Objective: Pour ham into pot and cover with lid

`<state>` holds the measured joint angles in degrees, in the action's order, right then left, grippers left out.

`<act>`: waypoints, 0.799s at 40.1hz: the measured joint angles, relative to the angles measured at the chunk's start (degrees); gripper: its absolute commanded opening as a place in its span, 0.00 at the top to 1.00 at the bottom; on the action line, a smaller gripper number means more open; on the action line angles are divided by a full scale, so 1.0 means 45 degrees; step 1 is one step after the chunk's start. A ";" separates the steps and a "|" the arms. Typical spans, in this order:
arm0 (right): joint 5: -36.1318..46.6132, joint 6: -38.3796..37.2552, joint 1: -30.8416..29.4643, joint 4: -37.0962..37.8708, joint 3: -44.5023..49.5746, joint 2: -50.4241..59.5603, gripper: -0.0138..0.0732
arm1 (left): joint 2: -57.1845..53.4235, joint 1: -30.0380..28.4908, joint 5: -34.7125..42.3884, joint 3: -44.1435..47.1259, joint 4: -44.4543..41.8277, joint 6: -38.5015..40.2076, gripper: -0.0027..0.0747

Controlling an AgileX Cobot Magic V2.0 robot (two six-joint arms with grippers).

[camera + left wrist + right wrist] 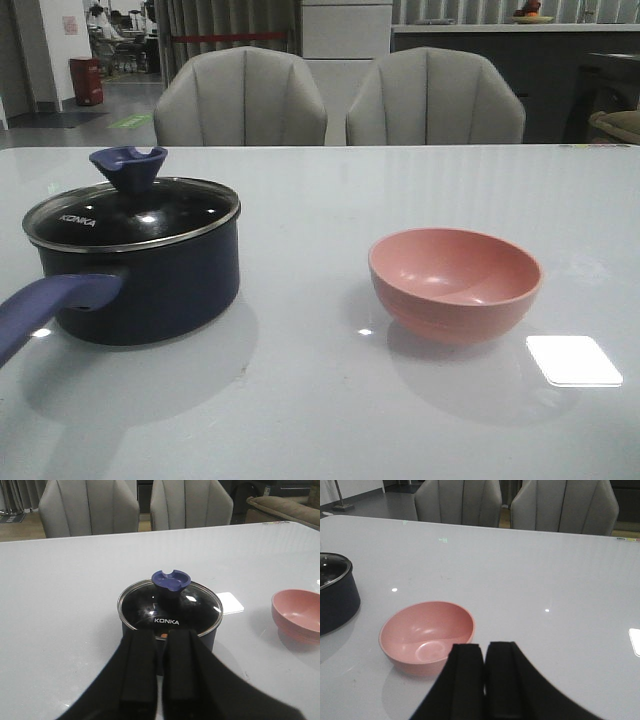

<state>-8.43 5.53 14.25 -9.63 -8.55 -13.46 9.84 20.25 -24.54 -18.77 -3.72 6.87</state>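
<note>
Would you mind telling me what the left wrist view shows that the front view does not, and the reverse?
Only the left wrist view shows the left pincer, its fingers close together and holding nothing, a small orange speck through the lid's glass just above them, and a sofa at the far right behind the table. Only the front view shows the pot's long handle and the whole pink bowl, which looks empty. Both show the lid seated on the pot, the white table and two grey chairs behind it.
</note>
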 measured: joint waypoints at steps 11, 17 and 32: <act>0.0000 0.0000 0.0000 0.0000 0.0000 0.0000 0.67 | 0.0000 0.0000 0.0000 0.0000 0.0000 0.0000 0.82; 0.0000 0.0000 0.0000 0.0000 0.0000 0.0000 0.67 | 0.0000 0.0000 0.0052 0.0034 0.0000 0.0000 0.82; 0.0000 0.0000 0.0000 0.0000 0.0000 0.0000 0.67 | -0.1304 -0.3276 0.2380 0.2172 -0.0209 0.0000 0.82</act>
<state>-8.43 5.53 14.25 -9.63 -8.55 -13.46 3.98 5.51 -13.83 -9.00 -4.66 6.87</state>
